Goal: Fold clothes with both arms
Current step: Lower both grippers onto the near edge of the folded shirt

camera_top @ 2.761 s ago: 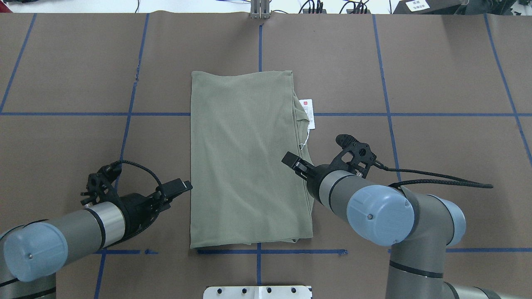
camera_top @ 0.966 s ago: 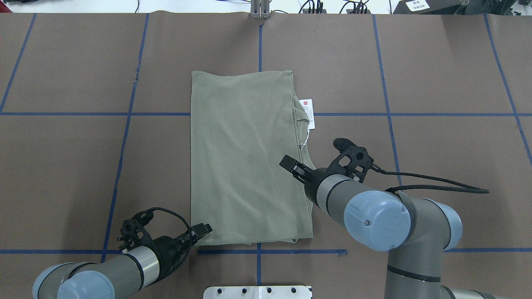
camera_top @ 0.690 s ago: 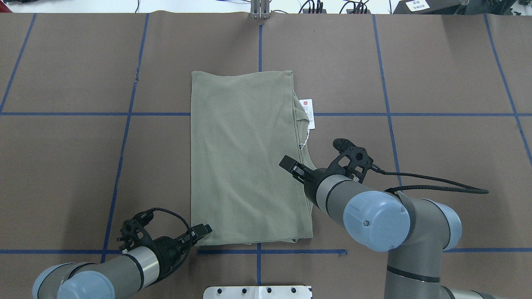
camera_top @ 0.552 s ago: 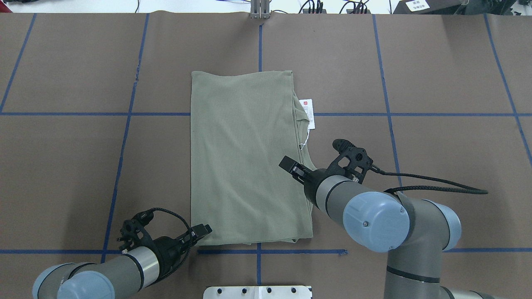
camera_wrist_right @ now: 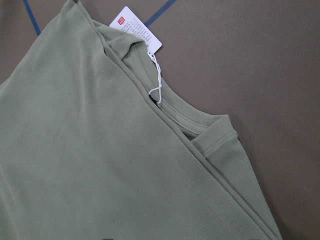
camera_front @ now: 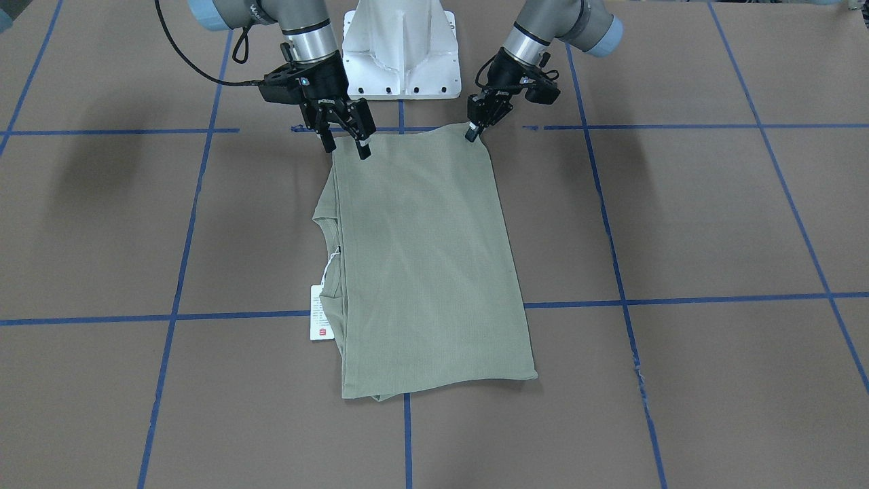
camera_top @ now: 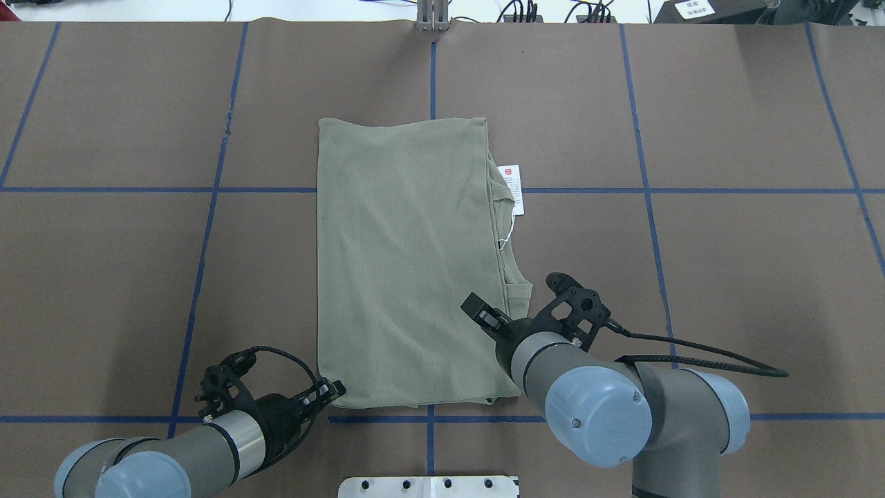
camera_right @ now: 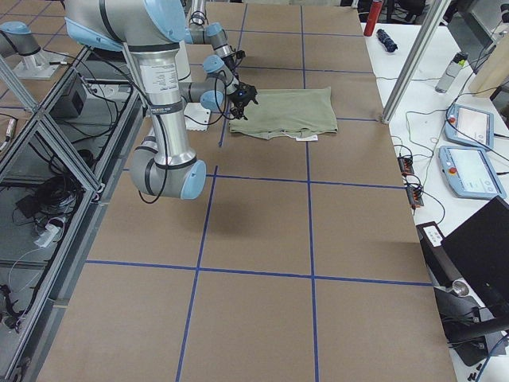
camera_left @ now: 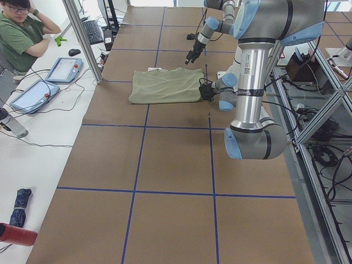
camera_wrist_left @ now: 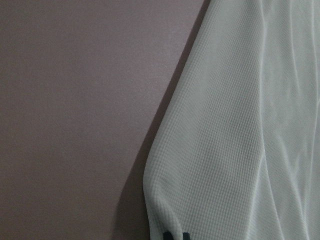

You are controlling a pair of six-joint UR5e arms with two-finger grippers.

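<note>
The left gripper (camera_front: 473, 130), upper middle of the front-facing view, pinches the near corner of the shirt (camera_front: 428, 272); in its wrist view 2 dark fingertips (camera_wrist_left: 167, 235) sit close together on that corner. The right gripper (camera_front: 346, 145), jaws spread, hangs over the other near corner; whether it touches the cloth cannot be told. The shirt lies folded into a long rectangle mid-table (camera_front: 679, 224), with its tag (camera_front: 319, 321) poking out on the frame's left. From overhead, the right arm (camera_top: 594, 408) hides part of the shirt's lower right edge. A white base (camera_front: 400, 47) stands just behind both grippers. A person (camera_left: 19, 33) sits at upper left of the left-side view.
</note>
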